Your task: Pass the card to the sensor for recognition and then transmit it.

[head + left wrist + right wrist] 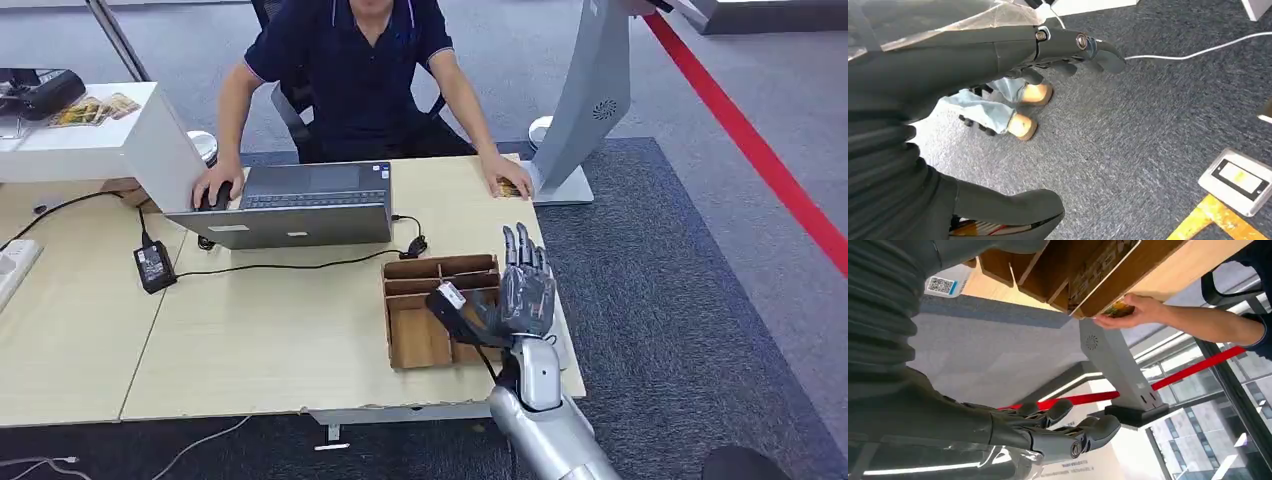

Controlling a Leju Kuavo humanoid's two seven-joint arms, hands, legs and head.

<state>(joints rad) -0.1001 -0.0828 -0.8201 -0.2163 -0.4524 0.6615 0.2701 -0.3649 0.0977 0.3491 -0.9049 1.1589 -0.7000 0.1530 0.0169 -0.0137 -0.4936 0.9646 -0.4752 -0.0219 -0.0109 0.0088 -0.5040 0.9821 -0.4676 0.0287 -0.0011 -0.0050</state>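
Pale worktop (280,330), with right hand (520,295) above its cardboard organizer (420,340), fingers (524,246) spread, holding nothing (left hand (948,65) likewise empty, over carpet).

The person's hand (508,184) covers most of the card (509,187) on the table (260,330), so its print cannot be read. The right hand (515,295) hides part of the wooden box (425,300). The sensor stand (590,100) is cut off by the top edge of the head view, as is the person's head.
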